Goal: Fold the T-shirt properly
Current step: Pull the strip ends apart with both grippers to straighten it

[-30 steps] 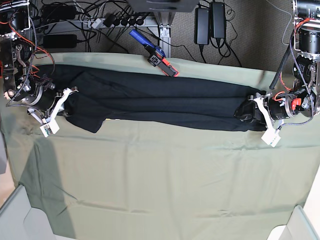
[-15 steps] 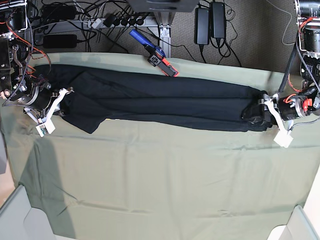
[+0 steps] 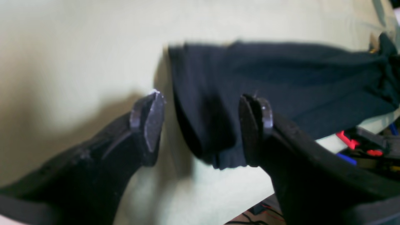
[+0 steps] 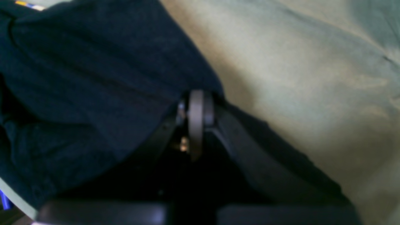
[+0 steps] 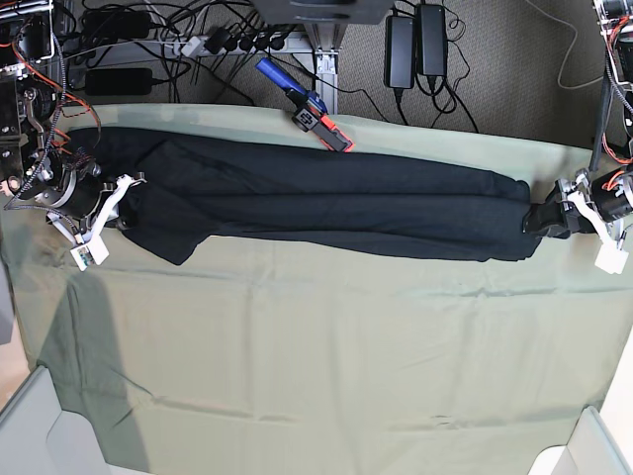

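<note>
The black T-shirt (image 5: 326,203) lies stretched in a long narrow band across the back of the pale green cloth (image 5: 326,346). My right gripper (image 5: 107,210) is at the shirt's end on the base view's left. In the right wrist view the gripper (image 4: 197,107) is shut on the shirt's fabric (image 4: 93,78). My left gripper (image 5: 576,213) is at the other end. In the left wrist view the gripper (image 3: 203,107) has its jaws wide apart. The shirt's end (image 3: 281,78) lies on the cloth between and beyond the fingers (image 3: 150,118).
A red and blue tool (image 5: 309,109) lies at the back edge just behind the shirt. Power bricks and cables hang behind the table. White bins stand at the front left corner (image 5: 30,426) and the front right corner (image 5: 593,445).
The left gripper has moved to the base view's right, drawing the shirt's end out longer and flatter. The right gripper has drawn back slightly with its end and now barely moves.
</note>
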Action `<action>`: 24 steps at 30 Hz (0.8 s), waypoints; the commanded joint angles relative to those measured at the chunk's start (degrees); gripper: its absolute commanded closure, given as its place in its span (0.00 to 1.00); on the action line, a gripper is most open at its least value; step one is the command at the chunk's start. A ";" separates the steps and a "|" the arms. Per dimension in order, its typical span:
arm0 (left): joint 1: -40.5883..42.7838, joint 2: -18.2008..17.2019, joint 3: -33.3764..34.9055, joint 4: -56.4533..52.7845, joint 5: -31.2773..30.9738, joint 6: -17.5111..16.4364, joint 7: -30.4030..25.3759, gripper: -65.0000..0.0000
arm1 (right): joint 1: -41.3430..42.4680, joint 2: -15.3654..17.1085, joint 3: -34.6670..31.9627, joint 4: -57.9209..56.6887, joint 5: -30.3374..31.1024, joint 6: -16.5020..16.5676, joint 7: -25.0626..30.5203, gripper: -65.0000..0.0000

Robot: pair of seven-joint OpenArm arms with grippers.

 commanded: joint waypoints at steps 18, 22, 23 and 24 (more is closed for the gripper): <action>-1.01 3.30 -0.48 -5.09 -1.31 -0.30 -3.26 0.37 | 0.46 1.14 0.76 0.37 -0.42 -0.02 -0.61 1.00; -0.98 4.83 -0.42 -5.09 -3.85 -0.30 -1.16 0.37 | 0.48 1.14 0.76 0.37 -0.42 -0.02 -0.59 1.00; -0.98 5.11 -0.44 -5.09 -4.13 -0.30 -1.16 0.37 | 0.46 1.14 0.76 0.37 -0.39 0.00 -0.59 1.00; -0.98 5.38 -0.44 -5.07 -4.20 -0.30 -1.14 0.37 | 0.46 1.14 0.76 0.37 -0.39 -0.02 -0.59 1.00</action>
